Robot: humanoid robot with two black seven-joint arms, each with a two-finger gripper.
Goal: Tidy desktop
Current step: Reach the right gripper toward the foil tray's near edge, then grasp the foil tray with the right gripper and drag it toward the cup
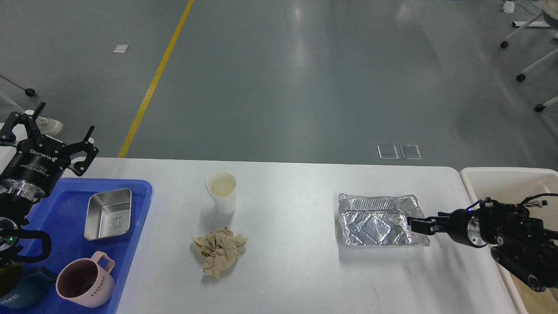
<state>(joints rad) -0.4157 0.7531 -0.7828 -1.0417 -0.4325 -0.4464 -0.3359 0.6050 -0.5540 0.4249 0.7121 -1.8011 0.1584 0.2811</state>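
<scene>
Two grippers flank the desktop [287,279]: right gripper [414,225] at the foil tray's [375,220] right edge, its grip unclear; left gripper [52,135] spread open, left of it.

A lab or workshop hall: grey floor [305,87] with a yellow line [154,83] beyond the desk's [296,270] far edge.

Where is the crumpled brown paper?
In the head view, the crumpled brown paper lies on the desktop, left of the middle, just in front of the white paper cup and right of the blue tray.
</scene>
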